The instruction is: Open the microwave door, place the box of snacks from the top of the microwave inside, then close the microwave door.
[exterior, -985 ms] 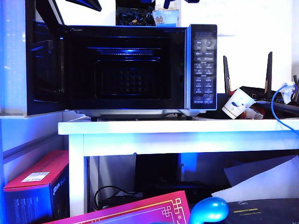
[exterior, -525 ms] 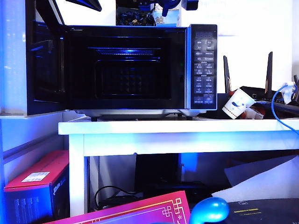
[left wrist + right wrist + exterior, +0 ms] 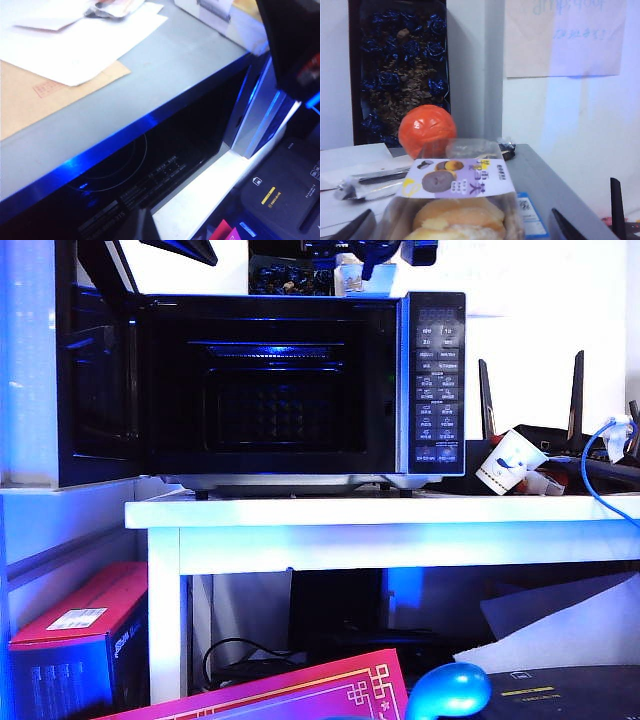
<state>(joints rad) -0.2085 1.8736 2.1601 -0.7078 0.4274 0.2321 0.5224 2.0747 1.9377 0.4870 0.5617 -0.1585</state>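
A black microwave (image 3: pixel 300 390) stands on a white table (image 3: pixel 380 515), its door (image 3: pixel 95 380) swung wide open to the left. On top of the microwave sits the box of snacks (image 3: pixel 460 200), with the right gripper (image 3: pixel 460 227) spread open around it. Above the microwave's left side hovers the left gripper (image 3: pixel 295 45); whether it is open cannot be told.

A white-painted wooden surface (image 3: pixel 400 515) carries the large black-fronted microwave (image 3: pixel 300 390), a tipped white paper cup (image 3: pixel 505 462) with dark blue pattern beside it, and a black antennaed router (image 3: pixel 560 430) behind.
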